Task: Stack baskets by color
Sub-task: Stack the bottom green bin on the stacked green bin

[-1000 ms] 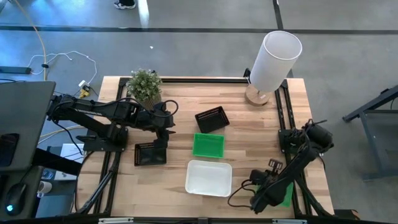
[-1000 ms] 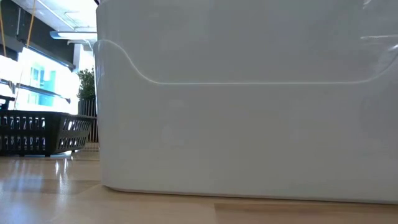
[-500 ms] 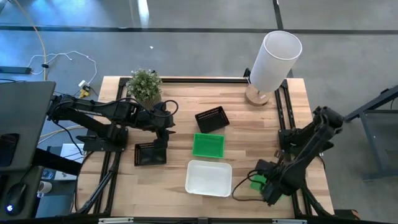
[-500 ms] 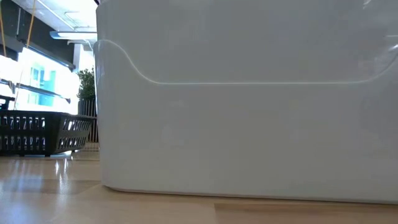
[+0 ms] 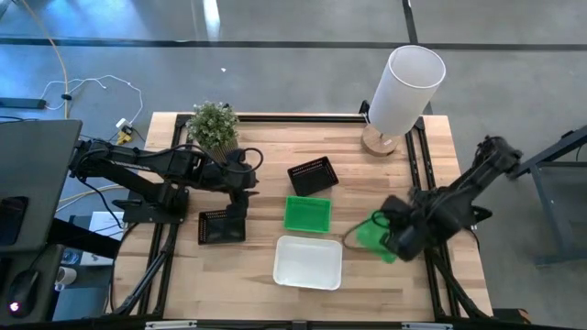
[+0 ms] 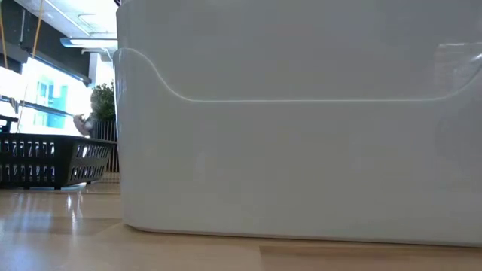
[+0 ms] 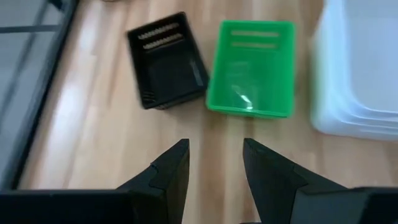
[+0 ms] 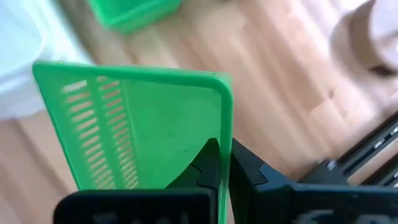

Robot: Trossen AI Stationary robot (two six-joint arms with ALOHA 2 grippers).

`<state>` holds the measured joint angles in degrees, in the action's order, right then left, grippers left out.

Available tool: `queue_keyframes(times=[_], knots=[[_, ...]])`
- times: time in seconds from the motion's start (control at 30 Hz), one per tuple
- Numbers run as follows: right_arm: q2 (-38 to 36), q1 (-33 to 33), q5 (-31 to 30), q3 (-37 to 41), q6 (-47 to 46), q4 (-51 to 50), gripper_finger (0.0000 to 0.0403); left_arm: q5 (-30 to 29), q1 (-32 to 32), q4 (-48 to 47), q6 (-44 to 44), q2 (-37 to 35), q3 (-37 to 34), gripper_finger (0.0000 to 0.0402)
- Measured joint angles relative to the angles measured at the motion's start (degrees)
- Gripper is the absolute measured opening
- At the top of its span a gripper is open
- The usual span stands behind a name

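Observation:
My right gripper (image 5: 390, 236) is shut on a bright green basket (image 5: 370, 236), raised over the table's right half. A second green basket (image 5: 307, 214) rests flat on its base at mid-table, with a black perforated basket (image 5: 313, 175) behind it and a white basket (image 5: 309, 261) in front. Another black basket (image 5: 222, 226) sits at the left. My left gripper (image 7: 214, 167) hovers open above the table's left part, fingers pointing toward the black (image 7: 168, 62) and green (image 7: 252, 68) baskets. My right gripper pinches one side wall of the green basket at its rim (image 8: 226, 134), with one finger (image 8: 208, 165) on each face of the wall. The fingers come steeply from above. The basket hangs tilted, lifted clear of the table.
A tall white cylinder (image 5: 404, 87) on a wooden foot stands at the far right corner, and a small potted plant (image 5: 214, 124) at the far left. In the low view the white basket's wall (image 6: 301, 165) fills most of the picture. Bare wood lies right of the baskets.
My right gripper has risen from the near right corner and gone toward the far edge and the table's middle, rolling its wrist. The green basket has come up with it, lifted clear of the table and tipped onto a slant.

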<state>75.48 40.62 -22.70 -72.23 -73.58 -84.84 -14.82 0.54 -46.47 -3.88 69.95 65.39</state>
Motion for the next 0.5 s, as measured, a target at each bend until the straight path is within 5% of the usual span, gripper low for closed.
queue_keyframes(times=[0.23,0.5], knots=[[-5.4,-12.1,-3.8,0.0,11.8,1.7,0.0,-9.1,0.0,0.0,2.0,0.0,0.0,0.0138],[-7.4,-27.3,-0.9,0.0,34.6,13.1,0.0,-9.8,0.0,0.0,2.0,0.0,0.0,0.0138]])
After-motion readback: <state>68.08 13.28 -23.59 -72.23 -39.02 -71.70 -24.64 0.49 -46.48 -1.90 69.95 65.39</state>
